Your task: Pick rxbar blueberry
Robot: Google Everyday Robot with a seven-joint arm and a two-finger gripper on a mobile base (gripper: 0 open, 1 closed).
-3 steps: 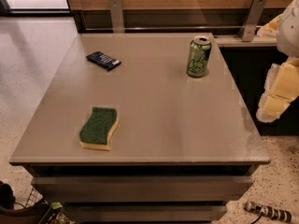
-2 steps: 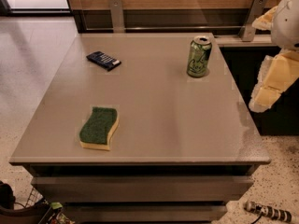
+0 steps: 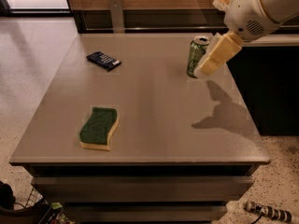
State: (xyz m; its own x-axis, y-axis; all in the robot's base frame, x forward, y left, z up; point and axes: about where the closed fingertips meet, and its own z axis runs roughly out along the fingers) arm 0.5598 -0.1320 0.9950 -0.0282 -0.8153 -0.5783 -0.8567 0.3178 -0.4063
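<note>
rxbar blueberry [image 3: 103, 60] lies flat near the far-left corner of the counter [image 3: 159, 129], gripper [image 3: 205, 68] hangs over the far-right area just beside the green can [image 3: 195, 55], well apart from the bar, spread unreadable from here, sponge [image 3: 98, 128] toward the near-left edge.

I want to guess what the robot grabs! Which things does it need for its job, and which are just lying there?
Needed: the dark blue rxbar blueberry, far left on the table; the end effector, hovering far right by the green can.
Just lying there: the green-and-yellow sponge; the green can.
</note>
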